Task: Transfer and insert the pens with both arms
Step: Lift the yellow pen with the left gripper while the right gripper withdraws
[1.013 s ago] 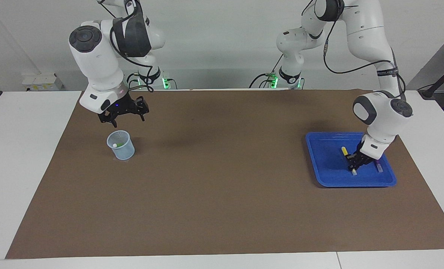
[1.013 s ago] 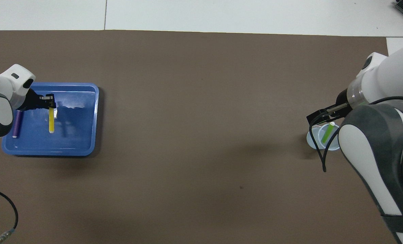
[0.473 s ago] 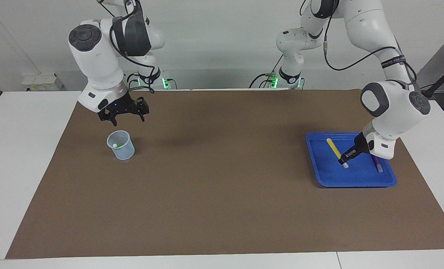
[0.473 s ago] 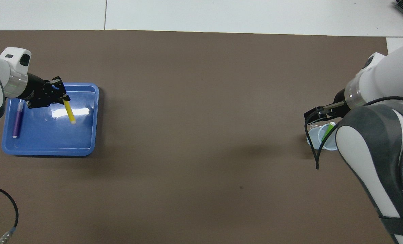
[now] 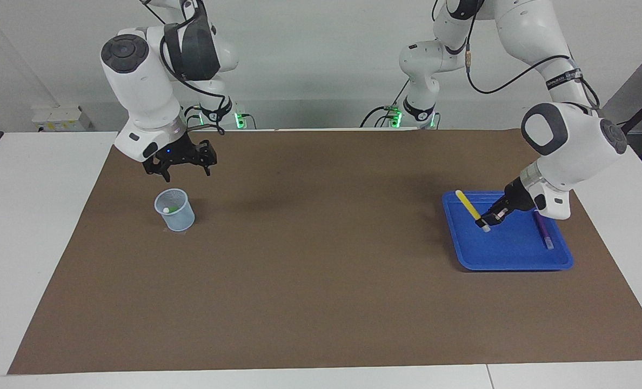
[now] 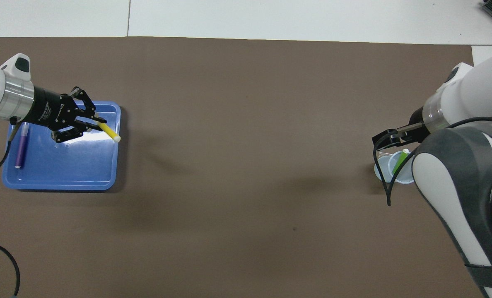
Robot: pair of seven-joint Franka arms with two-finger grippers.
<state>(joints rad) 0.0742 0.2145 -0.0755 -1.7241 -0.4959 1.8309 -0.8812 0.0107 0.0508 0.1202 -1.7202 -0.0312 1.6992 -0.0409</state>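
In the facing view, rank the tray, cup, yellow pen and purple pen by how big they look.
1. Tray
2. Cup
3. Yellow pen and purple pen: alike. The yellow one is lifted in the left gripper and the arm partly hides the purple one, so I won't rank them.

Three pens (image 5: 468, 206), one cup (image 5: 175, 209), one tray (image 5: 507, 254), two arms (image 5: 569, 143)

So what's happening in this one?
The left claw is shut on the yellow pen, holding it tilted in the air over the blue tray. The purple pen lies in the tray. At the right arm's end of the table, the green pen already stands in the small cup, and the right claw hangs open above the cup, waiting.
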